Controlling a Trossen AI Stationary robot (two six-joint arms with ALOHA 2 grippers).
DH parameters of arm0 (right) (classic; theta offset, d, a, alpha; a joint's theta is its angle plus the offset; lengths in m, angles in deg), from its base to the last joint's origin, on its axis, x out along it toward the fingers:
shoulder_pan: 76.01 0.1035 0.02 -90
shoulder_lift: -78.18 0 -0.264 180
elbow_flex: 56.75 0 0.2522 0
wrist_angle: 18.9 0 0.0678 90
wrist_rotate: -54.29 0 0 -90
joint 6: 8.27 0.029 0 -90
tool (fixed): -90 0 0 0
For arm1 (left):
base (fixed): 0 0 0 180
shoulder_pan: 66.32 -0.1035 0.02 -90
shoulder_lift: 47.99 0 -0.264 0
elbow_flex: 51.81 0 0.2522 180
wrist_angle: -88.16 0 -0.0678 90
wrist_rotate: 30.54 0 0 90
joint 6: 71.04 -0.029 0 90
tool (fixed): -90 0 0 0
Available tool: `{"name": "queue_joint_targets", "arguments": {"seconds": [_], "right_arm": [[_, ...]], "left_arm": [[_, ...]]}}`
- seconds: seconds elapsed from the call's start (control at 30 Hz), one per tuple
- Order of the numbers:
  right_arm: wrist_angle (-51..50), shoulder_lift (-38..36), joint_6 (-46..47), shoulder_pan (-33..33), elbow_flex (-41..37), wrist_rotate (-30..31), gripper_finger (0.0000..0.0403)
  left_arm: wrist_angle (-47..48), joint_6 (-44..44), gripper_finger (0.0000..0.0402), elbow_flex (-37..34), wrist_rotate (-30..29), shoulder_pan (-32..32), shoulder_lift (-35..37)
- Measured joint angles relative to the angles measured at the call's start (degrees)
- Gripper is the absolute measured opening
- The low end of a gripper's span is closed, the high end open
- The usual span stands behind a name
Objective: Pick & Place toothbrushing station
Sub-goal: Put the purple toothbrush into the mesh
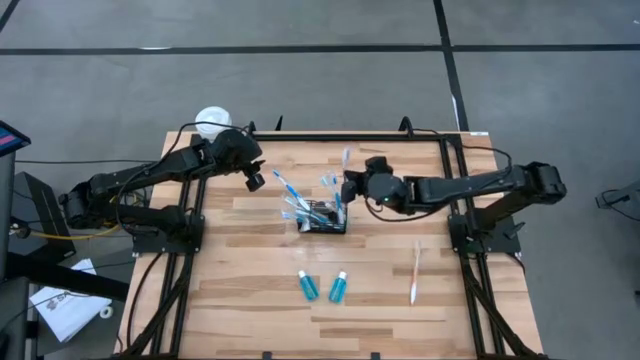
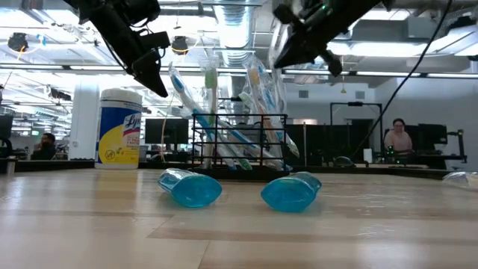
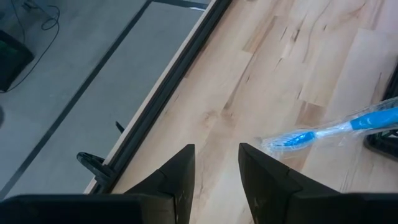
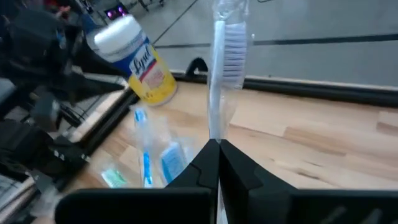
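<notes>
From above, you see the black wire basket (image 1: 323,216) near the middle of the wooden table (image 1: 250,290), with wrapped toothbrushes (image 1: 292,195) sticking out of it. Your right gripper (image 1: 350,185) sits just beside the basket, clamped on a white toothbrush (image 1: 346,160). Your left gripper (image 1: 255,180) hovers near the table's far left, apart from the basket. Two teal tubes (image 1: 322,286) lie nearer the front edge, and another white toothbrush (image 1: 415,271) lies to their right.

At table level, the basket (image 2: 239,142) stands behind the tubes (image 2: 190,187), with a yellow-labelled canister (image 2: 120,128) to its left.

Your left wrist camera shows its fingers (image 3: 177,177) spread apart over bare wood, holding nothing.

Your right wrist camera shows its fingers (image 4: 239,168) pinched around the upright white toothbrush (image 4: 227,56)
</notes>
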Motion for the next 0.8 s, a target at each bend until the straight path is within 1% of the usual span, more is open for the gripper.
{"name": "queue_joint_targets", "arguments": {"seconds": [0.17, 0.4, 0.53, 0.67, 0.8], "right_arm": [[4.2, 2.5, -0.5, 0.0, 0.0, -2.5, 0.0000], [7.1, 4.9, -1.9, 0.0, 0.0, -2.5, 0.0000], [7.1, 4.9, -6.8, 0.0, 0.0, -1.0, 0.0000], [7.2, 4.9, -11.6, 0.0, 0.0, -1.1, 0.0000], [7.3, 4.9, -14.1, 1.0, 0.0, -1.8, 0.0000]], "left_arm": [[0.0, 0.0, 0.0117, 0.0, 0.0, 0.0, 0.0], [0.0, -0.4, 0.0117, 0.0, 0.0, 0.0, 0.0], [0.0, -0.5, 0.0117, 0.0, 0.0, 0.0, 0.0], [0.0, -0.5, 0.0117, 0.0, 0.0, 0.0, 0.0], [0.0, -0.5, 0.0117, 0.0, 0.0, 0.0, 0.0]]}}
